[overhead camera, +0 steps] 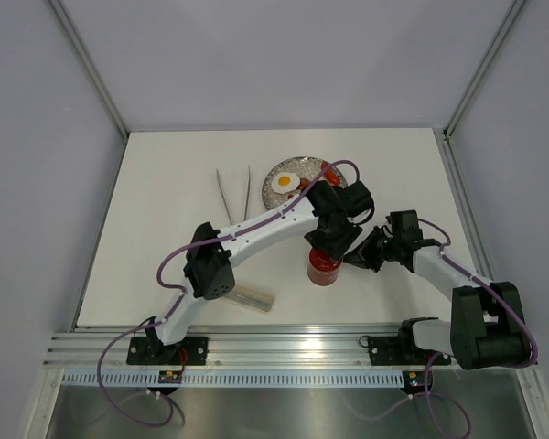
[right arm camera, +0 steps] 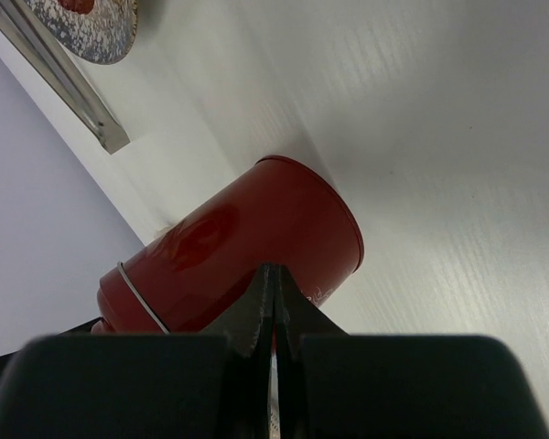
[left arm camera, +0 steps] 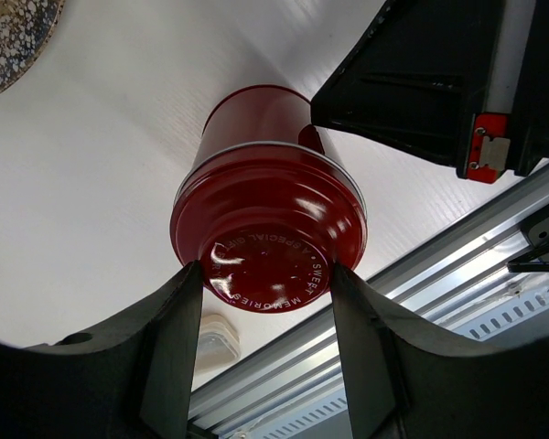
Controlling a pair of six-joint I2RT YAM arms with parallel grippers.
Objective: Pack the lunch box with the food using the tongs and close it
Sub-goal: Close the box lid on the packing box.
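I'm counting one lunch box (overhead camera: 325,267), one tongs (overhead camera: 224,197), one fried egg (overhead camera: 285,180). It is standing upright, long axis vertical, left gripper (left arm camera: 265,274) clamping its lid (left arm camera: 265,229). Right gripper (right arm camera: 273,283) is pressing its fingers together.

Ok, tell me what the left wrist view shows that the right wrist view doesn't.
Left wrist only: the lid's lettered top, the left hand with a finger against each side of it, and the rail. Both: the right hand shut, its tip at the jar's side, the red jar, the plate's rim and the white table.
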